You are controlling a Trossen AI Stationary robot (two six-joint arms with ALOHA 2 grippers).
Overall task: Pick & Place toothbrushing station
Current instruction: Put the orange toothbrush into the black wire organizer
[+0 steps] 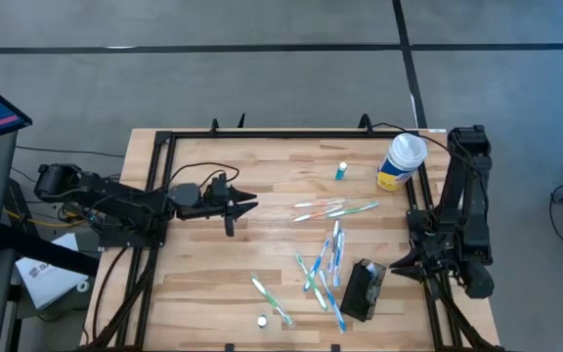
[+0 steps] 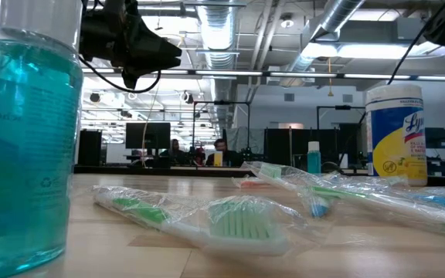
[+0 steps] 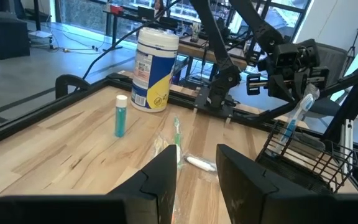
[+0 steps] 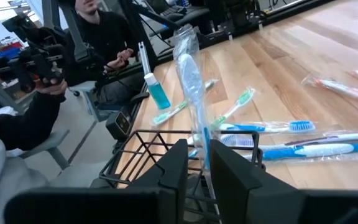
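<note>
Holding a wrapped blue toothbrush [image 4: 190, 81] upright, right pincer [image 4: 199, 163] clamped on it just above the black mesh toothbrushing station [image 1: 364, 289] at the table's [image 1: 213, 293] near right edge. Hovering mid-left, left pincer [image 3: 196, 163] slightly apart, gripping nothing.

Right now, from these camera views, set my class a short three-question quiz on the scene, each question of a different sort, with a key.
1. True or false: the right gripper grips a wrapped toothbrush.
2. Which stands nearest the white-lidded canister? A the small teal bottle; B the small white cap; C the black wire caddy.
3. Fill in: the left gripper holds ____.
Key: 1 true; 2 A; 3 nothing.
</note>
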